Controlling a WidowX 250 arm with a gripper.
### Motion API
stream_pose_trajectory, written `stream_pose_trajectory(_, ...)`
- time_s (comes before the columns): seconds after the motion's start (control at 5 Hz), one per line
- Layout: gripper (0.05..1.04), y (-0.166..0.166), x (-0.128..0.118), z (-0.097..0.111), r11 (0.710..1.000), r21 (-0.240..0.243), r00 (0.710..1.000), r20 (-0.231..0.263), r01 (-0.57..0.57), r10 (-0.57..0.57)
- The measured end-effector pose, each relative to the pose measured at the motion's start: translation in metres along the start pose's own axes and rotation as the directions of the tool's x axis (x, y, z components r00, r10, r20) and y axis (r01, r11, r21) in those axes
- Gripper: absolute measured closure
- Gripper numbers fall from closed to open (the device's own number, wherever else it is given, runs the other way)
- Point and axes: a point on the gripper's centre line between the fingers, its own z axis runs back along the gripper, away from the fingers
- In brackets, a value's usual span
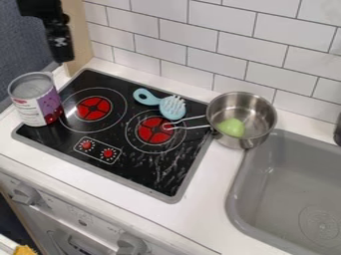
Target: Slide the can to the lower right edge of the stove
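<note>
Arm (41, 8) came in at the top left, its claw (62, 50) hanging downward above the table's far left side, higher than the can (37, 103) and apart from it. The can stood upright at the left edge of the black stove (120, 162), beside the left red burner (93, 108), with a grey metal top and a white label patterned in purple and red. Whether the claw was open or closed could not be told, though it did not touch the can

No print can be read, even on the can (37, 102)
</note>
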Motion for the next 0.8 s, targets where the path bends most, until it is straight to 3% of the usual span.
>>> stream_pose_trajectory(0.2, 0.083, -0.002, 0.026, 0.003, 0.995, -0.031, 0.995, 0.020, 0.100, -0.099)
stream_pose_trajectory(0.4, 0.083, -0.012, 0.058, -0.001, 0.980, -0.066, 0.977, 0.116, 0.188, -0.179)
stream_pose_trajectory(0.6, 0.083, -0.025, 0.085, -0.012, 0.974, -0.087, 0.962, 0.198, 0.209, -0.189)
stream_pose_trajectory(0.8, 0.083, -0.037, 0.096, -0.030, 0.973, -0.080, 0.946, 0.262, 0.217, -0.189)
